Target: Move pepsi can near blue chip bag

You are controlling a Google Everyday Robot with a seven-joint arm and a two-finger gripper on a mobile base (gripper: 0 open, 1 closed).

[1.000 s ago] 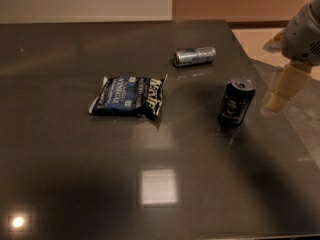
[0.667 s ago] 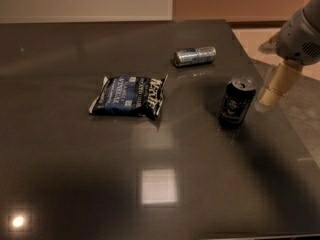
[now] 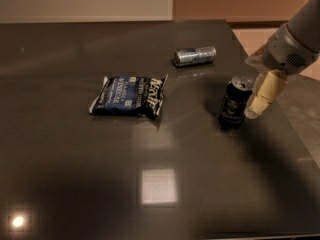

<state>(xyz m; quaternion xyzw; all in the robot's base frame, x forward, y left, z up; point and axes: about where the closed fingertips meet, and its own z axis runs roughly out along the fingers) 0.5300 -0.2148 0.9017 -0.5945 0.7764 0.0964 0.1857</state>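
Observation:
The pepsi can [image 3: 235,102], dark with a silver top rim, stands upright on the dark table [image 3: 150,194] at the right. The blue chip bag [image 3: 129,96] lies flat to its left, about a bag's width away. My gripper [image 3: 261,101] hangs from the grey arm at the upper right, and its pale finger [image 3: 265,92] is right beside the can's right side, at about the can's height. The can is not lifted.
A silver-and-blue can [image 3: 195,56] lies on its side behind the pepsi can, toward the table's far edge. The table's right edge runs close to the right of the gripper, with a pale floor beyond it.
My gripper has moved left and slightly down, closing the gap to the pepsi can's right side. The cans and the bag have not moved.

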